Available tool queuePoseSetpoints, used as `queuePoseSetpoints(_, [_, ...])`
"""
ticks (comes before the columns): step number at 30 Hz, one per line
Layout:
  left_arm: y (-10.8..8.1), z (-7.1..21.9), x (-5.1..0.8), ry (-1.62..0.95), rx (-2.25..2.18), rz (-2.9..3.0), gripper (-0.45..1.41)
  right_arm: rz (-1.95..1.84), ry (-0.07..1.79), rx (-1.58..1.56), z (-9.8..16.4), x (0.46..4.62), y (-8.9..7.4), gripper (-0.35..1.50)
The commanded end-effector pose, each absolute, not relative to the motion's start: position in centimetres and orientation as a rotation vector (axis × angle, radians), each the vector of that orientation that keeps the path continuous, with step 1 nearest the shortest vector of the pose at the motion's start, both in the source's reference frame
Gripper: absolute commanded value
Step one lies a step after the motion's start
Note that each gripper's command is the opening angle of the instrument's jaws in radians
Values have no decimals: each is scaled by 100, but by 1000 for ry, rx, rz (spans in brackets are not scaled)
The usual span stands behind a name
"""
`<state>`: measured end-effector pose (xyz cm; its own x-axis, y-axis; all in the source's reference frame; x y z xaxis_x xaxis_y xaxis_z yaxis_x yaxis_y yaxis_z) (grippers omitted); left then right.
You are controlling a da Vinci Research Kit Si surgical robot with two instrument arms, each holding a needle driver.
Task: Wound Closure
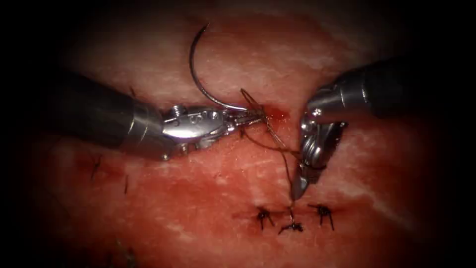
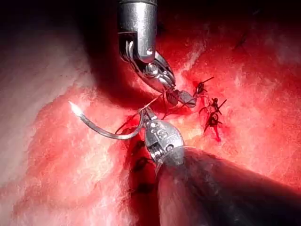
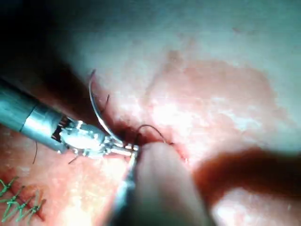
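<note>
The row of knots serves as the landmark: three dark tied stitches (image 1: 292,218) sit on the tissue (image 1: 198,198), so that stretch of the wound looks closed already. Further dark stitches (image 2: 141,165) show beside the left tool's shaft in the left wrist view. How much of the cut (image 1: 275,115) is left open I cannot tell, though a red, wet patch lies up and left of the knots, where the work is going on.

Farthest left of the knots, the left tool (image 1: 250,117) reaches in, its fingers closed on the curved needle (image 1: 194,74) near the thread end. The needle is a thin steel arc, free of the tissue. Its body sweeps up and away from the knots, and its point (image 1: 206,26) stands in the air.

From the needle's held end, dark thread (image 1: 277,146) loops and runs down toward the middle knot.

Just above the knots, the right tool (image 1: 297,191) points down, its tip near the middle knot with the thread running beside it. I cannot tell how far its fingers are parted, or whether they hold the thread.
</note>
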<state>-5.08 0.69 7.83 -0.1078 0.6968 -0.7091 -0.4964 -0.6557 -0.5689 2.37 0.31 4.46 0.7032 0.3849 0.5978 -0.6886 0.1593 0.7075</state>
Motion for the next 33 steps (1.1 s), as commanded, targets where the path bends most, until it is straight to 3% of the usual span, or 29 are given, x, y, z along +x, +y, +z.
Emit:
queuePoseSetpoints(1, [63,789,-513,-239,-1342,1864,-45,782,-305,1185,447,242,30,108])
queuePoseSetpoints(12, [63,791,-512,-239,-1344,1866,-45,770,-282,1197,432,238,50,96])
queuePoseSetpoints(22, [61,793,-511,-239,-1346,1868,-45,771,-256,1230,425,249,49,69])
queuePoseSetpoints(28, [61,792,-509,-238,-1345,1868,-45,838,-271,1239,436,255,34,84])
queuePoseSetpoints(33, [60,793,-508,-236,-1344,1869,-45,920,-326,1262,437,258,21,79])
